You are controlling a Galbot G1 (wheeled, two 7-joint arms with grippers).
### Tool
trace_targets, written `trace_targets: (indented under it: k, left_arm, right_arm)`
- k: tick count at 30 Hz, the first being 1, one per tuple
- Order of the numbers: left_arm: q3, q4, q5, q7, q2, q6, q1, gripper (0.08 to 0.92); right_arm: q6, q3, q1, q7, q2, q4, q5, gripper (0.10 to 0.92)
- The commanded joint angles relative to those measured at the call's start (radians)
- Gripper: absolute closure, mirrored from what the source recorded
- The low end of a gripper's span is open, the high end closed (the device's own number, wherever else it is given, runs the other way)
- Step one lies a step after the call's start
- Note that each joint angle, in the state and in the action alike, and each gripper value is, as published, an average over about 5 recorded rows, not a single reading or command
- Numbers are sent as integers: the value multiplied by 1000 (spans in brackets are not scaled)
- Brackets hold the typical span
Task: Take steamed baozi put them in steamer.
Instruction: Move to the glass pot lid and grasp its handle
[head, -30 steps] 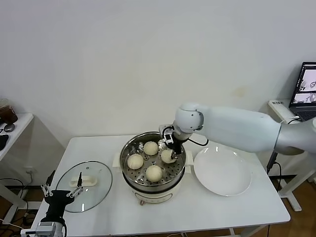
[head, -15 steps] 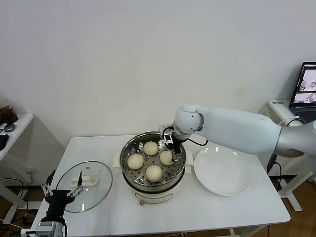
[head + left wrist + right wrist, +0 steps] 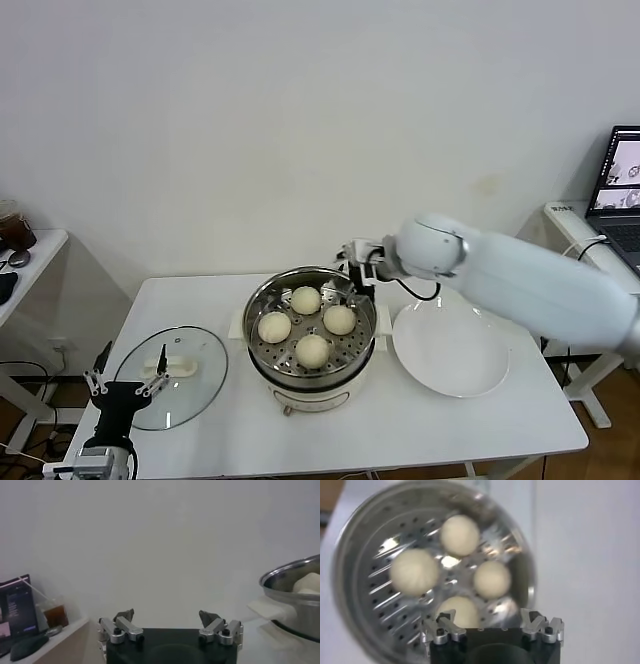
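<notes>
Baozi: four counted, all resting on perforated tray inside steamer (image 3: 262, 335), centre of head frame. Positions on tray: rear bun (image 3: 306, 299), left bun (image 3: 274, 326), right bun (image 3: 339, 319), front bun (image 3: 312, 350). Buns apart from one another, none touching steel wall. All four confirmed in right wrist view, seated on perforated tray (image 3: 385, 605).

Right gripper (image 3: 357, 272): above and just behind rear right rim of steamer, right of centre in head frame. Jaws spread wide, nothing between them; fingertips (image 3: 445, 620) clear of every bun. Holding nothing.

Left gripper (image 3: 127, 383): lower left corner of head frame, at near left edge of table (image 3: 480, 425), beside glass lid. Jaws spread wide and empty, confirmed in left wrist view (image 3: 167, 619).

Glass lid (image 3: 195, 380): flat on table, left of steamer, white handle uppermost.

White plate (image 3: 450, 347): flat on table, just right of steamer, bare.

Laptop (image 3: 622, 185): on side desk at right edge of head frame, screen lit.

Dark objects on side shelf at left edge of head frame; too small to identify.
</notes>
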Motion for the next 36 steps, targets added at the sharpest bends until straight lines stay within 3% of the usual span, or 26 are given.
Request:
trace_targets:
  k: [1, 9, 15, 22, 29, 36]
  left_arm:
    - [2, 20, -5, 5, -1, -54, -7, 177]
    - [31, 53, 74, -3, -13, -130, -15, 177]
    - [38, 95, 292, -86, -13, -167, -17, 177]
    - [-15, 191, 612, -100, 39, -122, -33, 177]
    - [-24, 300, 1017, -114, 149, -130, -38, 177]
    - [-8, 363, 1304, -134, 173, -110, -48, 177]
  right_arm:
    - [353, 774, -922, 457, -86, 114, -156, 203]
    - [743, 1280, -1397, 446, 255, 127, -390, 203]
    - [915, 1557, -1558, 372, 523, 215, -410, 203]
    - [796, 1717, -1718, 356, 661, 327, -295, 203]
    - [683, 1775, -1796, 372, 685, 310, -283, 203]
    - [630, 1777, -1804, 391, 698, 292, -239, 203]
